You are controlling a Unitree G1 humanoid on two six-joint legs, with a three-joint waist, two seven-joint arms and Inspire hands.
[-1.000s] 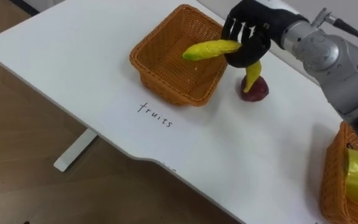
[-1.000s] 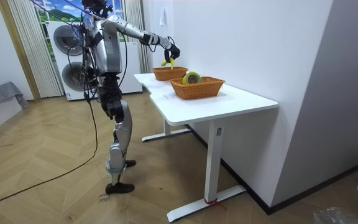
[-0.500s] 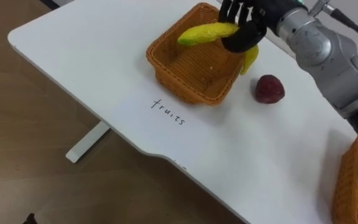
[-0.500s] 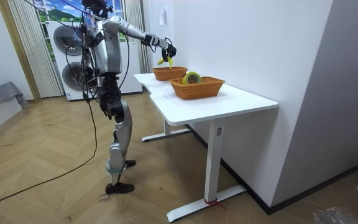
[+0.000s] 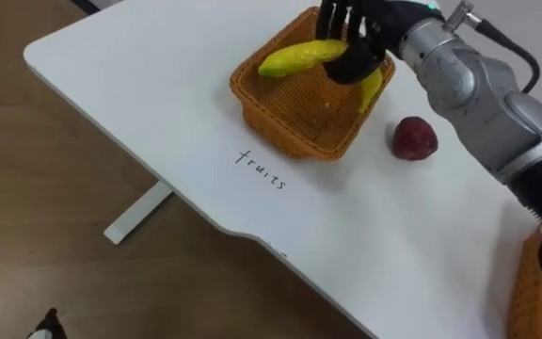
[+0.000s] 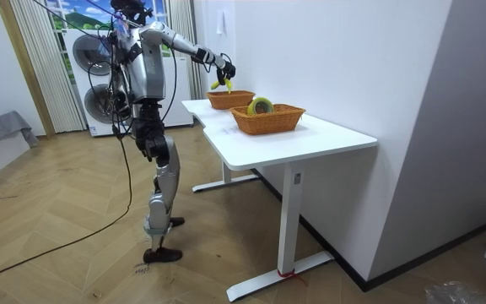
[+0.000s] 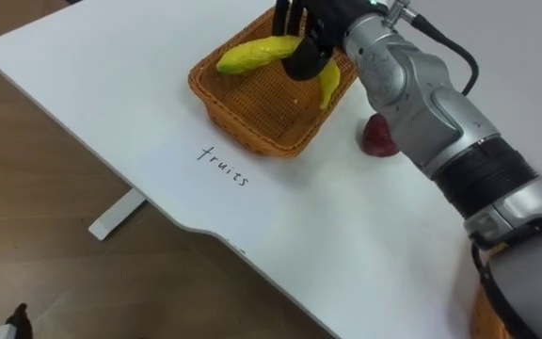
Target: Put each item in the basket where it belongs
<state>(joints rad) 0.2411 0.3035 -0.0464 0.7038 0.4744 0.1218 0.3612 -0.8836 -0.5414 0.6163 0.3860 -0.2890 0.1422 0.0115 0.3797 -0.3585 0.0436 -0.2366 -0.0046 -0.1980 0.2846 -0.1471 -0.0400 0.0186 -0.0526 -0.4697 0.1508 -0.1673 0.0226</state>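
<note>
Over the last second the right hand has carried the banana bunch from beside the fruit basket, where one banana hung in front of the red fruit, to a place over the basket's far right rim. The bunch now hangs above the woven floor inside. The whole view has shifted a little too, so part of the apparent travel is the camera's own. The fingers are curled tight around the joined stems. One banana juts out level to the left across the opening and the other droops down toward the right wall. Neither appears to touch the wicker yet. That puts the task on the point of a drop: loosening the grip should land the bunch inside. The red fruit, apart from the hand and lying on the tabletop just beside the basket's right wall, looks like the next piece to collect. The bananas are smooth, glossy and curved, yellow turning greenish at the tips. The basket is squarish, orange-brown wicker with a ribbed weave and a thick rim. The red fruit is rounded and dull. In the room view the second basket holds a yellow roll.
</note>
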